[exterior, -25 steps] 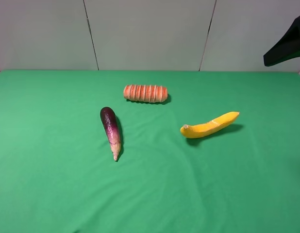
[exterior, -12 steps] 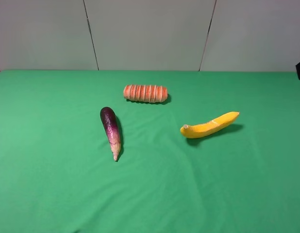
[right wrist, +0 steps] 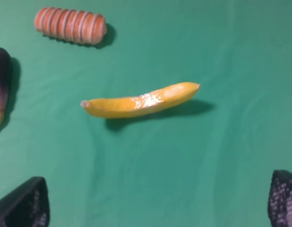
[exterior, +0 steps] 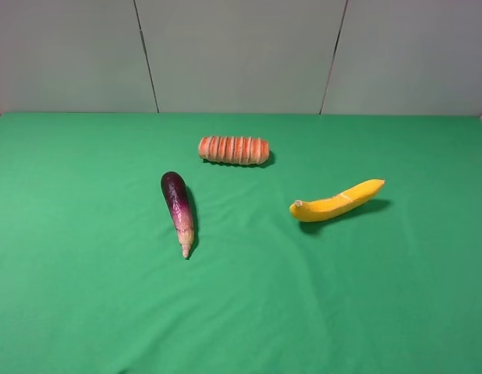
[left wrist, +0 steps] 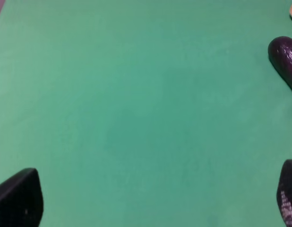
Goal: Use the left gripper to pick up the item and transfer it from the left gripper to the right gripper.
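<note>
The yellow banana (exterior: 337, 202) lies on the green cloth right of centre, with its pale scuffed patch up. It also shows in the right wrist view (right wrist: 140, 101). No arm shows in the exterior view. My left gripper (left wrist: 155, 201) is open and empty above bare cloth, with its fingertips (left wrist: 18, 198) at the frame corners. My right gripper (right wrist: 158, 201) is open and empty, well apart from the banana, with its fingertips (right wrist: 25, 205) wide apart.
A purple eggplant (exterior: 178, 209) lies left of centre and shows at the edge of the left wrist view (left wrist: 285, 60). A ridged orange roll (exterior: 234, 149) lies at the back centre. A grey panelled wall (exterior: 241, 54) stands behind the table.
The right arm, seen at the upper right edge a second ago, has drawn out of the exterior view. The banana, eggplant and roll have not moved.
</note>
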Available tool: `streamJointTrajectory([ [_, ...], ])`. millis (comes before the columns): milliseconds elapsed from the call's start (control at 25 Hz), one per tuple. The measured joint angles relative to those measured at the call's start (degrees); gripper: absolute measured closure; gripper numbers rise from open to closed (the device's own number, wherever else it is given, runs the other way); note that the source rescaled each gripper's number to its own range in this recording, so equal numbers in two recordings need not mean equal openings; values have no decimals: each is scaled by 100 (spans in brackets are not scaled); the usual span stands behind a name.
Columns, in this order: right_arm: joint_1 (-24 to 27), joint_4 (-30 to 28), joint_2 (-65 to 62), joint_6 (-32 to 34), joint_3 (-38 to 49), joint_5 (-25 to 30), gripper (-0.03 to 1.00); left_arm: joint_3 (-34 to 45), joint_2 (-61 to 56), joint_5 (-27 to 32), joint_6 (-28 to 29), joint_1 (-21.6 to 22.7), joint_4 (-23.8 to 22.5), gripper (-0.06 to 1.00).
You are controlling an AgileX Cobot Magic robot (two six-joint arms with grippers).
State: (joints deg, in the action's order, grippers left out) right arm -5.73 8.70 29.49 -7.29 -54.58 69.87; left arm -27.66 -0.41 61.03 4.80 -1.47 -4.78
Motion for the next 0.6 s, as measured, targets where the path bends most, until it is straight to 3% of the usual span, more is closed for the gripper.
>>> streamJointTrajectory([
  [280,34,0,-969,0,919,0,-3,0,0,0,0,0,0,-6],
  [600,632,-5,-1881,0,1853,-372,-3,0,0,0,0,0,0,-6],
])
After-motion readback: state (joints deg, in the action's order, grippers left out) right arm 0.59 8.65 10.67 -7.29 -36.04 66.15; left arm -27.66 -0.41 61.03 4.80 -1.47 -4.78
